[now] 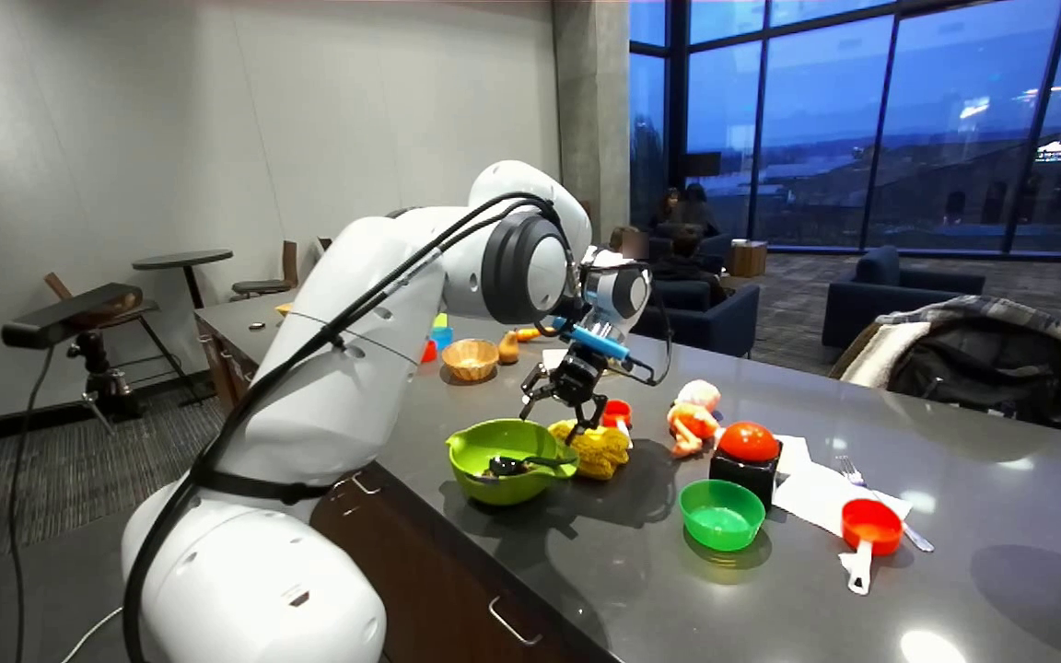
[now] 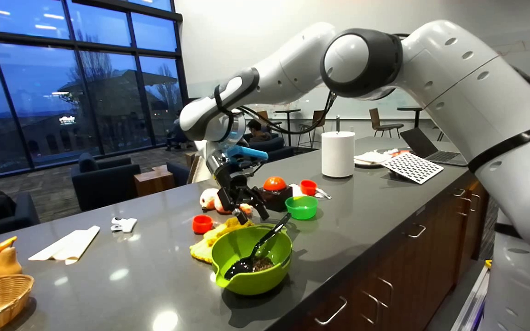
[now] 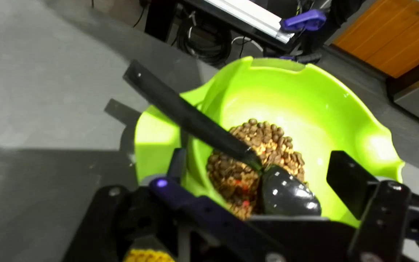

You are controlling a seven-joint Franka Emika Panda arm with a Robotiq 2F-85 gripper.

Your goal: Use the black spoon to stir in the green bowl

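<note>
Retreat stage, nothing grasped

Your empty gripper (image 3: 260, 168) stands with fingers wide apart; backing away after letting go of the spoon looks like the step in hand. The black spoon (image 3: 224, 140) leans in the lime-green mixing bowl (image 3: 318, 109), ahead of your fingertips; next, move them clear of the spoon and bowl. The wrist view shows brown pellets (image 3: 262, 134) beneath the spoon but no red measuring cup (image 2: 202, 225), which both exterior views put near your fingers. Clearance is hard to judge.

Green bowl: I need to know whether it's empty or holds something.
Not empty: the wrist view shows brown pieces covering part of the bottom of the green bowl.
</note>
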